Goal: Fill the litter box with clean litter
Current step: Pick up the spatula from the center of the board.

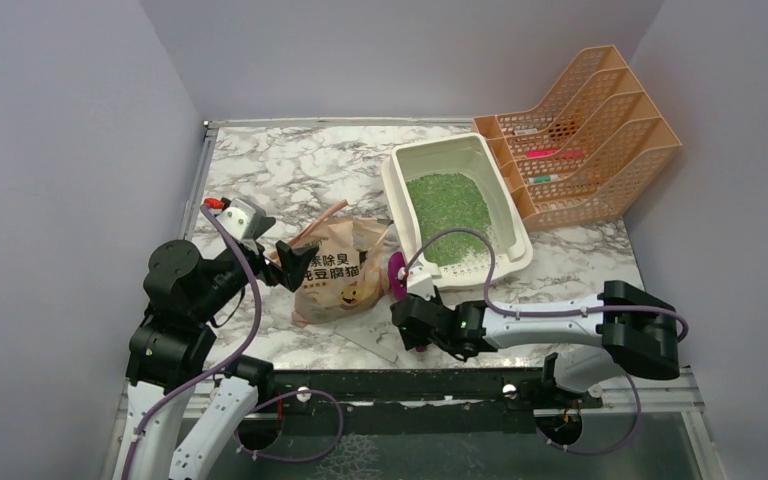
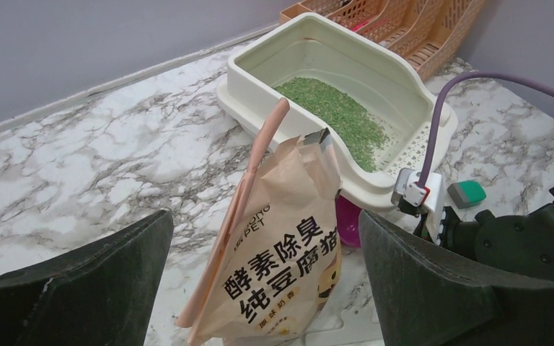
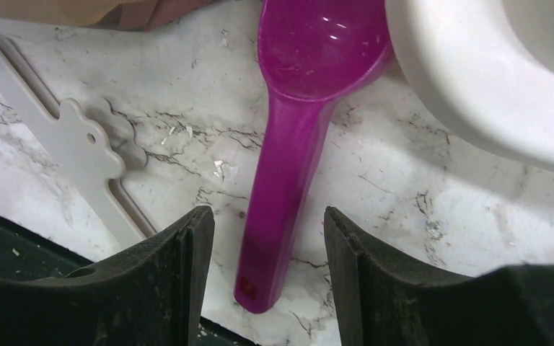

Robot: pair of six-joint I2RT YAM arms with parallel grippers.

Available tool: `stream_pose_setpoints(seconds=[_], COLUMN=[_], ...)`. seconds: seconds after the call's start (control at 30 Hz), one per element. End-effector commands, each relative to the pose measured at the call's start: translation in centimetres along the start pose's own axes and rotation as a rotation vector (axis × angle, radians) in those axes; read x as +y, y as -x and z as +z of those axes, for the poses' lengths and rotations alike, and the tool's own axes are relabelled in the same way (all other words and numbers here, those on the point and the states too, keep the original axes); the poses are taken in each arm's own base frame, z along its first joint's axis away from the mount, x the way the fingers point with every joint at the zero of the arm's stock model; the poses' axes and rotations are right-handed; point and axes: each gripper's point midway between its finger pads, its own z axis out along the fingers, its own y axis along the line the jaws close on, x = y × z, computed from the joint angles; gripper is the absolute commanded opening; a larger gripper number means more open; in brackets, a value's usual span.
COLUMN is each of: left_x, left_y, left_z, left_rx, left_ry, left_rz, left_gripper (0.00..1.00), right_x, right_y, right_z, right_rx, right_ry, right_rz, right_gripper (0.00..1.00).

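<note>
The cream-white litter box point(image 1: 505, 205) stands at the back right of the marble table and holds a layer of green litter point(image 1: 448, 210); it also shows in the left wrist view point(image 2: 260, 68) with the litter point(image 2: 335, 115) inside. A tan paper bag point(image 1: 338, 275) with dark characters stands upright left of the box, also in the left wrist view point(image 2: 281, 267). My left gripper point(image 1: 298, 262) is open, its jaws to the left of the bag, apart from it. A magenta scoop point(image 3: 296, 151) lies flat beside the box. My right gripper point(image 1: 407, 318) is open over the scoop's handle, not touching it.
An orange mesh file rack point(image 1: 585, 135) stands right of the litter box, with pens in it. A flat grey plastic piece point(image 3: 79, 144) lies on the table left of the scoop. The table's near edge and a dark strip run under the right gripper.
</note>
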Motion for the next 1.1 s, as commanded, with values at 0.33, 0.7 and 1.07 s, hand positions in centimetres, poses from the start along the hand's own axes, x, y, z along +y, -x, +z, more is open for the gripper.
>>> stream_pose_setpoints(seconds=[0.33,0.7,1.07], left_x=[0.9,0.7,-0.1], left_y=[0.3,-0.2,0.9], left_z=[-0.2,0.1,-0.4], left_rx=[-0.033,-0.019,-0.068], left_ry=[0.066,0.051,0.020], left_rz=[-0.033,-0.049,-0.048], left_gripper=[0.98,0.98,0.97], right_x=[-1.2,-1.1,0.9], right_y=[-2.3,-2.5,-4.5], right_z=[0.4,-2.1,-4.7], right_rx=[0.065,0.076,0.189], right_ry=[-0.073,0.018,0.221], right_rz=[0.051,0.107,0.014], right_gripper=[0.39,0.14,0.03])
